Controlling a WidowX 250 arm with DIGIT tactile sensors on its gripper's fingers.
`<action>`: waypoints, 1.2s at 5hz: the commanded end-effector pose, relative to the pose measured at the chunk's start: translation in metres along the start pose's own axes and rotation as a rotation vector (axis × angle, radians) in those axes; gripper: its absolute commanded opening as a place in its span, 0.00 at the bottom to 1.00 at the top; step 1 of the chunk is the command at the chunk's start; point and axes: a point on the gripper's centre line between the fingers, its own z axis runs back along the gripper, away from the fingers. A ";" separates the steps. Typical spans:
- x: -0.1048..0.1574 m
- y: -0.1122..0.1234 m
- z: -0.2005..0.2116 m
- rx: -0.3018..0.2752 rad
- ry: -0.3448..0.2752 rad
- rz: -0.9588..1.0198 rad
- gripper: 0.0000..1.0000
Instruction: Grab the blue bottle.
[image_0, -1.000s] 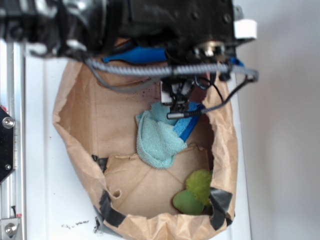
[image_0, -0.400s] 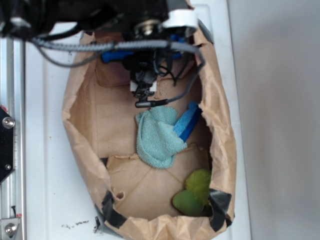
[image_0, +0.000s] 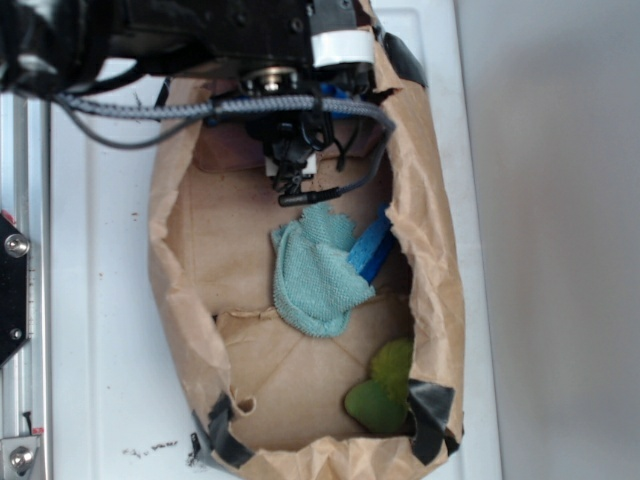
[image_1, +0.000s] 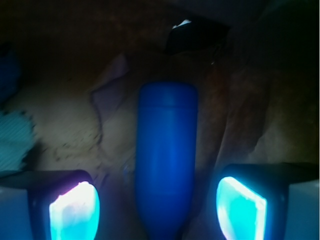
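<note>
In the wrist view the blue bottle (image_1: 166, 150) lies lengthwise on brown paper, its tapered end running out of the bottom of the frame. My gripper (image_1: 157, 210) is open and straddles that lower end. The left pad (image_1: 75, 212) and the right pad (image_1: 240, 207) glow cyan, each with a gap to the bottle. From outside, the gripper (image_0: 292, 185) hangs inside the far end of the paper bag. There the arm hides the bottle except for a blue sliver (image_0: 345, 100).
The brown paper bag (image_0: 425, 230) has tall crumpled walls and black-taped corners (image_0: 432, 405). Inside it lie a teal cloth (image_0: 315, 275), a flat blue sponge (image_0: 372, 245) tucked under the cloth, and a green object (image_0: 385, 390). A metal rail (image_0: 15, 250) runs along the left.
The arm has moved left and toward the far end of the bag, away from the cloth and sponge. The bag's walls have shifted and narrowed.
</note>
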 end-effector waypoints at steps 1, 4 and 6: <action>0.018 -0.004 -0.010 0.058 -0.058 0.037 1.00; -0.002 0.014 -0.013 0.003 -0.117 0.012 0.00; 0.001 0.016 -0.012 -0.003 -0.114 0.022 0.00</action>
